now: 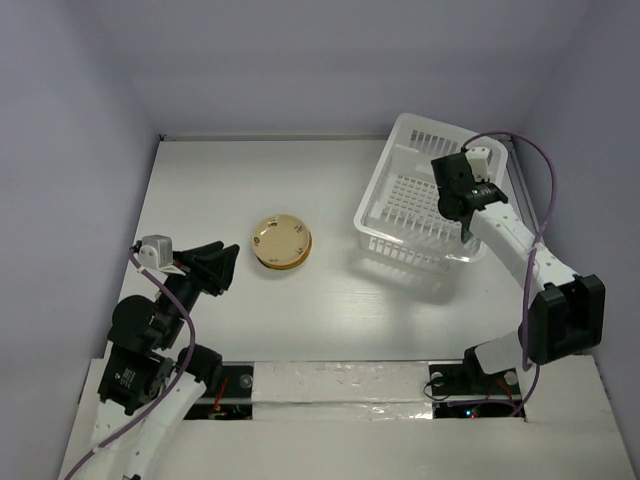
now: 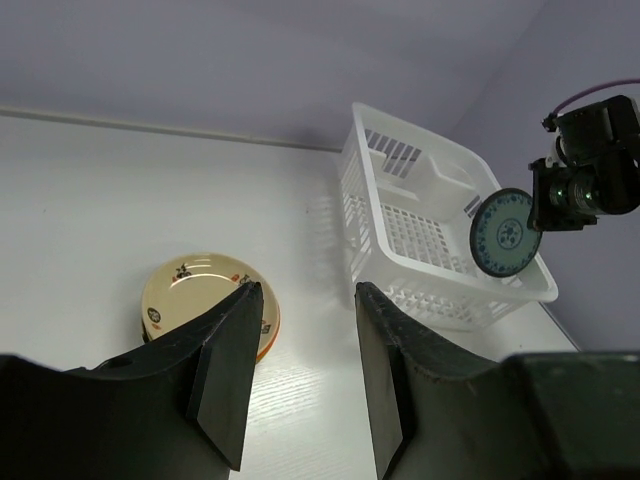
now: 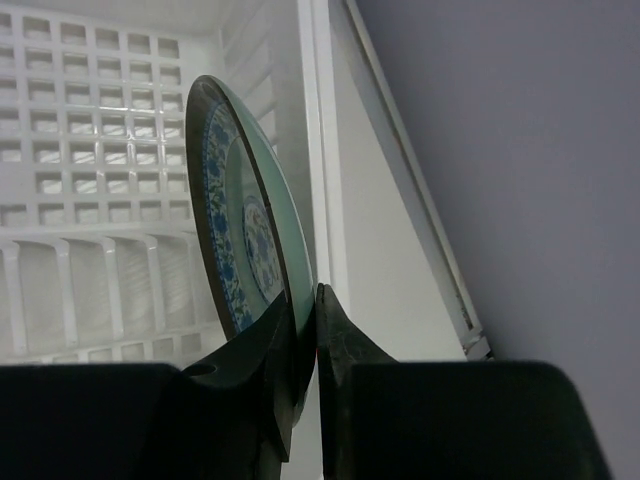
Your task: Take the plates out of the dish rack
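**rackwatcher:** White table (image 1: 400,300), pale purple walls, nothing fancy. The action's on the right. The right gripper (image 3: 305,330) has its fingers pinched tight on the rim of the teal-blue plate (image 3: 245,240). That plate stands on edge, face vertical, over the inside of the dish rack (image 1: 380,175), close to its right wall. From the left wrist view it looks lifted off the grid floor, but I can't say it's above the rim.

**platespinner:** So where does it go?

**rackwatcher:** My guess is the stack of plates (image 1: 282,241) out on the table. It has a cream plate (image 2: 200,290) on top and an orange-red edge peeking out below. It sits left of the rack, well apart from it, so the carry would run leftward and over the rack's left wall.

**platespinner:** And it's edge-on, so it'd need tipping flat before landing?

**rackwatcher:** Yeah, that's the bit I'd watch. The fingers hold one spot on the rim and the disc sticks out ahead of them, so I'd expect a wrist roll.

**platespinner:** Left arm?

**rackwatcher:** The left gripper (image 2: 306,300) hangs just beside the stack on its near-left side, jaws wide apart, holding nothing. It's the nearer arm to the stack, but the right one has the plate. I can't spot any other plate in the rack, so I'd call this the last one.
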Motion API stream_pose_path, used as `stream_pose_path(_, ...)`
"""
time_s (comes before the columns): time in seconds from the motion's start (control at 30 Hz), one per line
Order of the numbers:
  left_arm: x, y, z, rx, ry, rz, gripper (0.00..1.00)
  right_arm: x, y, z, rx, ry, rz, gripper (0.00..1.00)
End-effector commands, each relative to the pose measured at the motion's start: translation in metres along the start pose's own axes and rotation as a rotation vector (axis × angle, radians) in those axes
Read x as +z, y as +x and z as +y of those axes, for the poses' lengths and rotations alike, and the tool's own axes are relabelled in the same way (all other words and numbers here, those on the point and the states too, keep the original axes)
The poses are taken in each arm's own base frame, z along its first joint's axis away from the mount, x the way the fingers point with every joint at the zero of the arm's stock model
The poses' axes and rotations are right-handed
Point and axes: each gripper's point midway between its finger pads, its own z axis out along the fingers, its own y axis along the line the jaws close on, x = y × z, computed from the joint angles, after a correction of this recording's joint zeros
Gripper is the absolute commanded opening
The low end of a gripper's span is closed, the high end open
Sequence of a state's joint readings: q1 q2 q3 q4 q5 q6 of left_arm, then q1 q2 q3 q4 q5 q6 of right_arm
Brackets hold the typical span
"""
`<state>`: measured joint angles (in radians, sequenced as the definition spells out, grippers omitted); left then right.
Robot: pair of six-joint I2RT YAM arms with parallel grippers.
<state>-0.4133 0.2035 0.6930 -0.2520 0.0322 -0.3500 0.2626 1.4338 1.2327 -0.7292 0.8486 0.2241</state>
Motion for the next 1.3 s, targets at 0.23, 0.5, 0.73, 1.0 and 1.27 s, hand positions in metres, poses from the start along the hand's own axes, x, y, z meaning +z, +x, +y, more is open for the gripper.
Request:
stream_pose_path(0.23,0.012,-0.004,-0.002,0.002,0.002,0.006,0.39,-0.085,-0.079,-0.042,0.19,-0.033,-0.251,0.0)
stream_pose_path(0.5,0.022,0.003,0.01,0.005,-0.046,0.038,0.38,-0.205,-0.127,0.063,0.4,-0.815,-0.427,0.0)
stream_pose_path(0.73,0.025,0.0,0.022,0.012,-0.098,0.029,0.35,-0.304,-0.112,0.219,0.331,-1.34,-0.334,0.0)
stream_pose_path(1.0,0.029,0.002,0.031,0.01,-0.133,0.038,0.35,-0.307,-0.061,0.348,0.244,-1.457,-0.139,0.0)
stream_pose_path(1.27,0.032,0.002,0.036,0.012,-0.149,0.038,0.35,-0.271,-0.005,0.394,0.263,-1.417,0.028,0.03)
